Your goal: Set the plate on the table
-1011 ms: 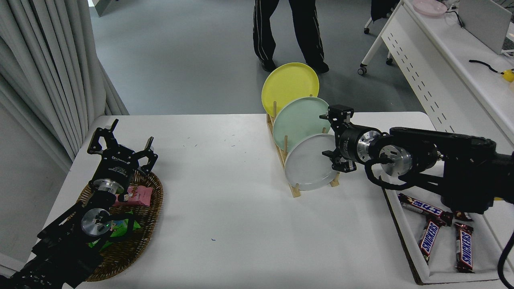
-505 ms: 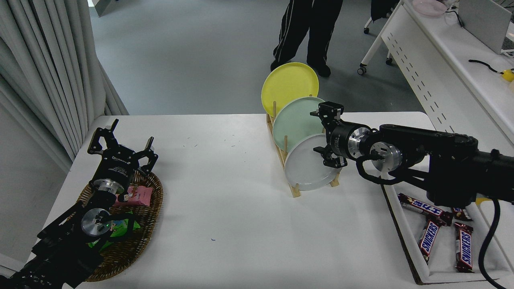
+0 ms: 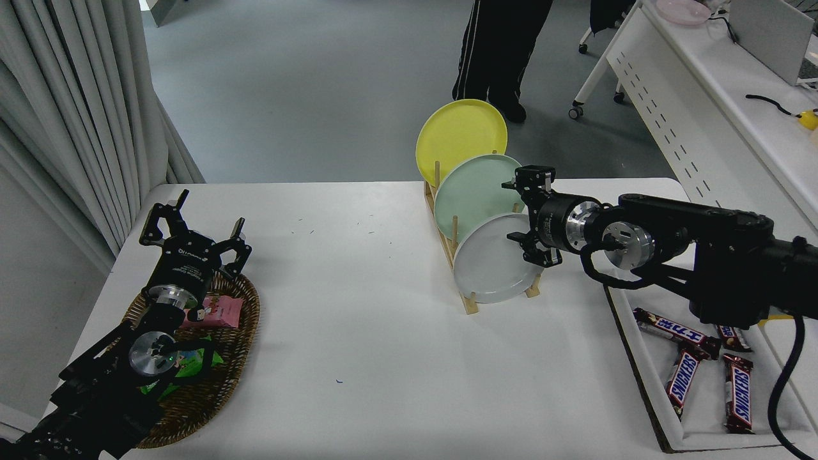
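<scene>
White table (image 3: 383, 332), rounded corners. On it: wooden plate rack (image 3: 470, 300) right of centre (three plates upright in it), oval wicker basket (image 3: 239, 345) at near left, white tray (image 3: 645, 370) of chocolate bars at near right edge.

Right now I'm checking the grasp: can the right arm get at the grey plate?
Probably yes: the right gripper is open at the grey plate's right rim, which stands foremost in the rack, nothing between.

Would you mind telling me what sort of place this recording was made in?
Most likely a robotics lab or office test room, not a home kitchen. The white table stands on grey floor by a wheeled perforated-panel desk with cables, a curtain screens one side, and a person stands watching.
</scene>
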